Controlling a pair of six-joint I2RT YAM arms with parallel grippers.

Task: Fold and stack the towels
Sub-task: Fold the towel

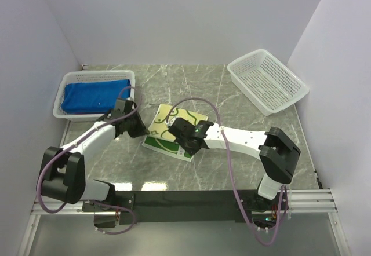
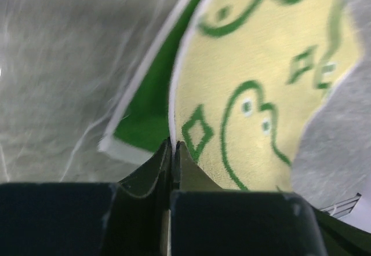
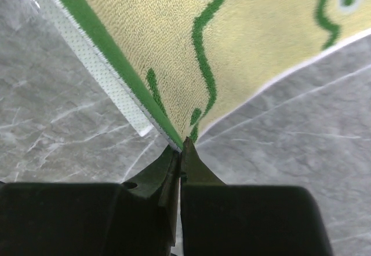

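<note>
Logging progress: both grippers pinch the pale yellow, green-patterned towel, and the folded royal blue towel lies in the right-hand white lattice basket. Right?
Wrong basket: the top external view shows the folded royal blue towel in the left-hand white lattice basket. The rest holds.

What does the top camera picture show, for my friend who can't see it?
The left gripper and right gripper each pinch the yellow towel, lying on a marble table. The left basket holds a blue towel; the right basket sits across the table.
</note>
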